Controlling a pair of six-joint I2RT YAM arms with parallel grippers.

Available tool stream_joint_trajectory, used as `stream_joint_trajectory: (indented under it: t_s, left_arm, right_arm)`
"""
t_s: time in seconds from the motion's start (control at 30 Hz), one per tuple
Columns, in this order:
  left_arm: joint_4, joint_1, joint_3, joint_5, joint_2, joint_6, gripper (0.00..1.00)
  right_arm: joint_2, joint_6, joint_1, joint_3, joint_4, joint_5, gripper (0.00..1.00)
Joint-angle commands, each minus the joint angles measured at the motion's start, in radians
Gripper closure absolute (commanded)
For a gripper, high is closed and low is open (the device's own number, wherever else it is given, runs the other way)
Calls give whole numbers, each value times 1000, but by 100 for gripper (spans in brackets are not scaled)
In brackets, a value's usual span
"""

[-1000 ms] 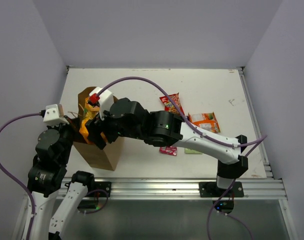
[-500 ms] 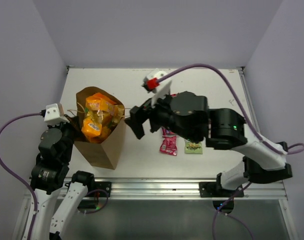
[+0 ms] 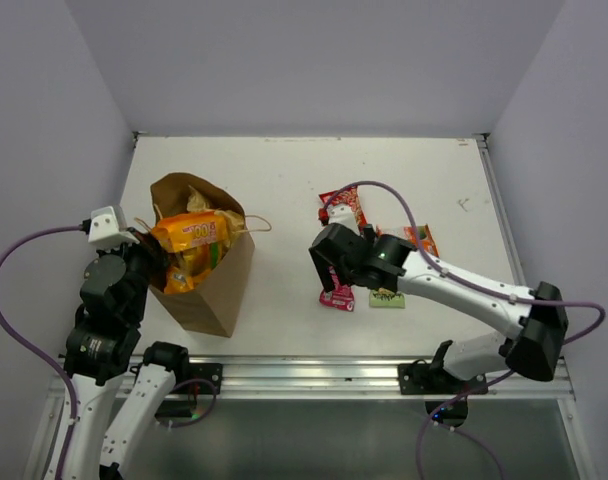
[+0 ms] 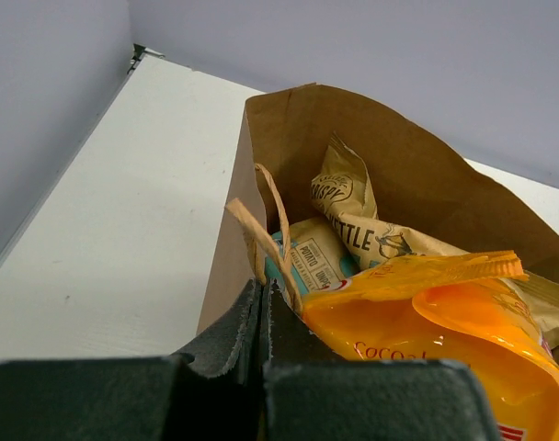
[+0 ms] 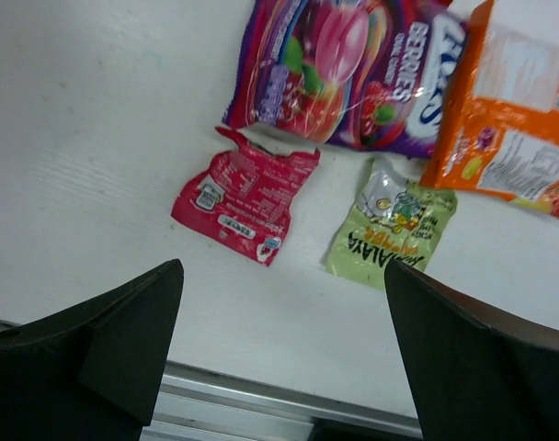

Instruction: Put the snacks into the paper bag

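Right gripper [image 5: 279,276] spread wide — pink packet [image 5: 247,197] and green packet [image 5: 390,230] just ahead; left gripper [image 4: 261,287] pinches the paper bag [image 4: 427,175] at its rim.

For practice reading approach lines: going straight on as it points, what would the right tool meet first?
Probably the small red packet, or the white table just beside it; depth is unclear.

The white surface [image 3: 284,165], faintly scuffed near its far right corner, is enclosed by plain pale lavender walls [image 3: 314,60]; an aluminium rail [image 3: 314,372] runs along the near edge.
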Motion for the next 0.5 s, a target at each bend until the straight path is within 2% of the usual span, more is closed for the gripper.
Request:
stream_joint_trajectory:
  t_s: [0.0, 0.17, 0.27, 0.4, 0.47]
  left_arm:
    - [-8, -2, -12, 4, 12, -10, 100]
    - [-23, -1, 14, -1, 17, -5, 100]
    - [-6, -1, 17, 49, 9, 4, 100]
    - [-1, -1, 8, 42, 17, 13, 100]
    - [5, -1, 1, 57, 17, 7, 100]
  right_arm:
    - [75, 76, -1, -56, 115, -72, 5]
    - [175, 119, -20, -113, 191, -80, 6]
    - [200, 111, -53, -141, 238, -55, 7]
    - [229, 36, -87, -123, 313, -32, 8]
    - [298, -17, -95, -68, 314, -17, 8]
